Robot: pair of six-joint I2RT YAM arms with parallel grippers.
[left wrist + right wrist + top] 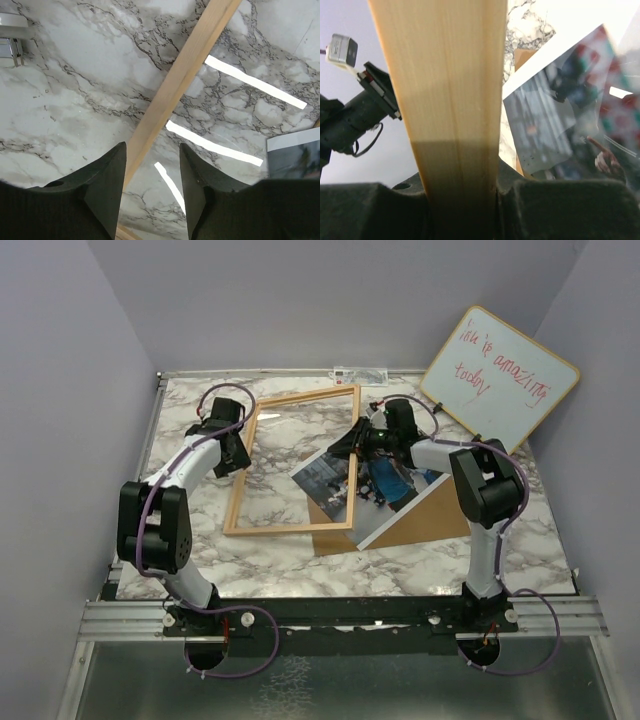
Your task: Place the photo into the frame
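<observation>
Two claws: the right claw (462,200) pinches a stiff, light rail of the frame (445,75); the left claw (152,165) gapes above the opposite rail. Its pane looks fragile.

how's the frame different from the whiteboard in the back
The frame has a clear pane showing marble through it; the whiteboard has a white face with red writing. The frame is out on the table, one rail in the right claw; the whiteboard leans at the back. Both are wood-edged.

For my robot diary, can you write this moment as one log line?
left gripper: open, above left rail of frame | right gripper: shut on right rail | photo: partly under frame, not fitted yet
</observation>
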